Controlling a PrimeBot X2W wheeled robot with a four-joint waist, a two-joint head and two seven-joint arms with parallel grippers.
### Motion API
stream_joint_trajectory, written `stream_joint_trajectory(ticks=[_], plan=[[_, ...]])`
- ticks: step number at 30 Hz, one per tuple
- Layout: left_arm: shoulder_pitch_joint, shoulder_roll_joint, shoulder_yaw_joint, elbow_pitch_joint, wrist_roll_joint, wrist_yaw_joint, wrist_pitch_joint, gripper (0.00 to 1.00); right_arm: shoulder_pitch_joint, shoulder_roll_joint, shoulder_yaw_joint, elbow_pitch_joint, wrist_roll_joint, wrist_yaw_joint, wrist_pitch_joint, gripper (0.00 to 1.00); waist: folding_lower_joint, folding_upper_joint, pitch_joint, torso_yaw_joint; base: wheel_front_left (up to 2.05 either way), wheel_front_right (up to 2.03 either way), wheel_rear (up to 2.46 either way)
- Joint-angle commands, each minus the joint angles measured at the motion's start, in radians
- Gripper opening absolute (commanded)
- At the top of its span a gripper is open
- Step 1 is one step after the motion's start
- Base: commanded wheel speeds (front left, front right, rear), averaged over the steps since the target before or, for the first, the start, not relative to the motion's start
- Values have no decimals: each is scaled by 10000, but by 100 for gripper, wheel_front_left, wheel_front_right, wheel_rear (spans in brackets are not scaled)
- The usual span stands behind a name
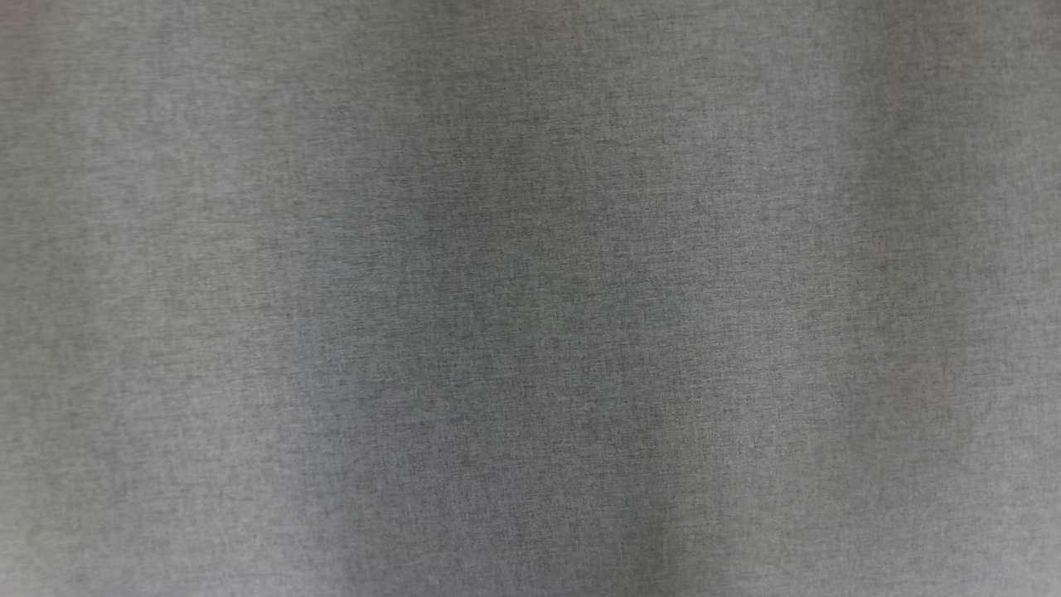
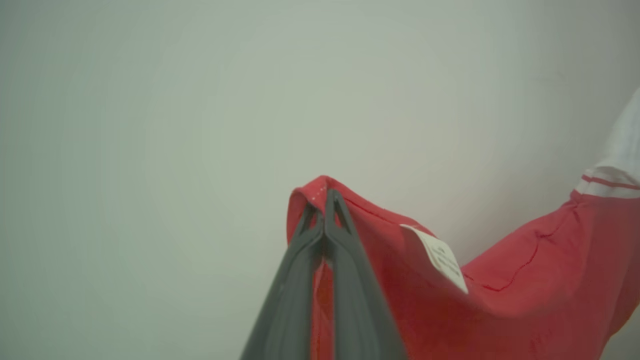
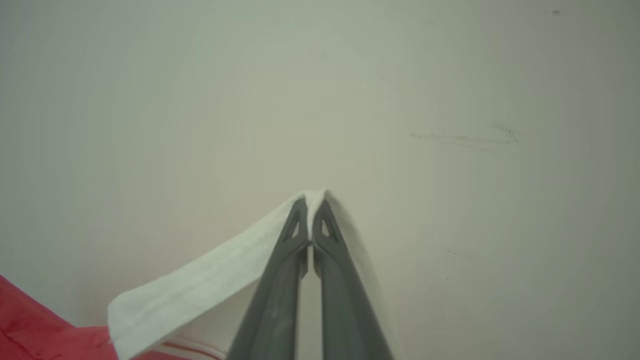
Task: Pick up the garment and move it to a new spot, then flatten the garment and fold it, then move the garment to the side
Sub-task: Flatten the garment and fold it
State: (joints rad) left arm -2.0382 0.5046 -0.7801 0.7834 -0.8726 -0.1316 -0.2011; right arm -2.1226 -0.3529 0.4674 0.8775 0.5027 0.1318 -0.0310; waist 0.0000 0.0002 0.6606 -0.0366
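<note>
Head view: grey woven surface point(image 1: 530, 298) edge to edge, soft focus. Cannot tell if it's a counter cover or something else.

Left wrist view: plain pale background point(image 2: 150, 125), can't tell wall from counter.
- The left fingers point(image 2: 295, 280) are pressed together on a folded red edge of the garment point(image 2: 525, 280), and the tips pinch right at the hem.
- From the pinch the red cloth runs right and down across the view.
- A white label point(image 2: 440, 257) hangs on it just beside the fingers.
- White trim point(image 2: 617, 165) with a thin red stripe sits at the far right edge.

Right wrist view: same kind of pale background, with faint scuff marks point(image 3: 465, 137) well off to the right.
- The right fingers point(image 3: 280, 290) are closed on the end of a white trim band, with cloth poking out past the tips.
- The band runs down-left to the red body of the garment in the bottom-left corner.

Key relation: the garment is off any surface and strung between the two arms. It runs to the right of the left fingers and to the left of the right fingers, so its long axis goes fingertip to fingertip. Neither arm is nearer, since both already have it. The slack in both views suggests it sags in the middle.

My read is that this is the carry stage, with flattening and folding not started. The next move needs both arms travelling together at matched spacing. If they close in, the cloth bunches. If they spread, the thin trim pinch on the right is the likelier one to slip.

Nothing stands in the way in either wrist view. The put-down spot can't be judged from here.
</note>
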Motion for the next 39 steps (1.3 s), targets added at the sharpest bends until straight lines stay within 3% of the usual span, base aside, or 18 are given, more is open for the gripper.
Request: stream_joint_trajectory(ticks=[1,10,16,20,23,26,31,35,39], plan=[[-171,131,-58,114,-235,22,-84,0,-161,-29,78,124,116,-28,-102,0,0,-2,64,-64,0,0,0],[378,343,-847,-37,-1206,22,-418,0,25,-431,778,443,822,-28,-514,0,0,-2,137,-78,0,0,0],[1602,911,-1325,-787,-1837,22,-604,0,1412,-1059,1411,-479,1865,-28,-969,0,0,-2,-428,-216,0,0,0],[2979,1422,-1469,-1543,-2139,22,-645,0,3304,-1636,1589,-1481,2668,-28,-1348,0,0,-2,-1025,-387,0,0,0],[4149,1734,-968,-2250,-2127,22,-641,0,4905,-2189,1670,-2541,2990,-28,-1461,0,0,-2,-1408,-479,0,0,0],[5012,1787,-439,-2733,-2063,43,-637,0,5981,-2606,1567,-3234,3118,-28,-1488,0,0,-2,-1636,-502,0,0,0],[7575,1889,317,-4038,-1429,329,-640,0,9079,-3206,735,-4755,3370,-28,-1610,0,0,-2,-2364,-575,0,0,0],[9699,1930,838,-5044,-1239,627,-641,0,11851,-3320,-230,-5970,3136,-28,-1460,0,0,-2,-2928,-626,0,0,0],[11767,2000,1452,-6028,-836,1038,-642,0,14501,-2870,-1463,-7243,2714,-28,-988,0,0,-2,-3315,-727,0,0,0]])
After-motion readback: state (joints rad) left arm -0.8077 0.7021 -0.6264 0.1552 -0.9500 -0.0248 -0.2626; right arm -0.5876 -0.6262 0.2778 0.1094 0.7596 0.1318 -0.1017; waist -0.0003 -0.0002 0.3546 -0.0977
